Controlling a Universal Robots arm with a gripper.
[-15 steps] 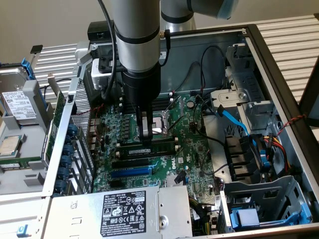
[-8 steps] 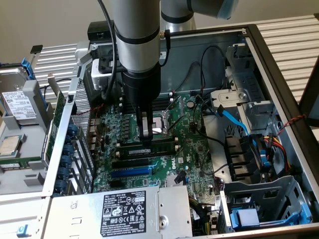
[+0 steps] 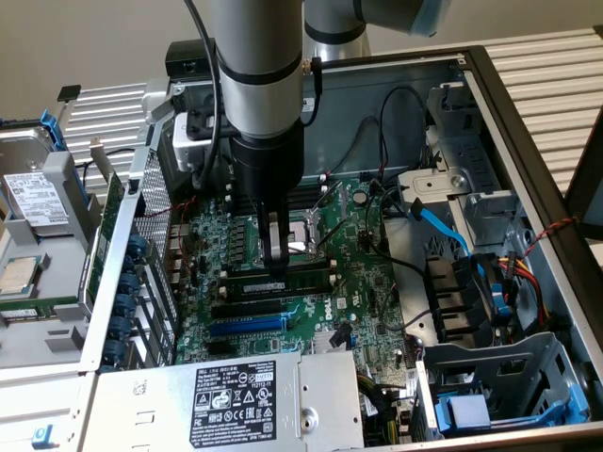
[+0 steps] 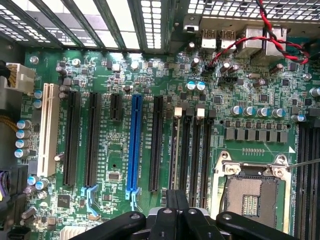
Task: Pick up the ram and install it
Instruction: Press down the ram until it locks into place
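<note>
- My gripper (image 3: 276, 252) is clenched and poised over the black memory slots (image 4: 192, 150) beside the silver CPU socket (image 4: 252, 187).
- The ram, a long thin green circuit-board stick (image 3: 283, 274), lies directly under my fingertips, at or in the slots; whether I grip it I cannot tell.
- Its long axis runs across the exterior view, parallel to the blue expansion slot (image 3: 247, 326).
- Black cables (image 3: 382, 250) lie near, towards the exterior view's right.
</note>
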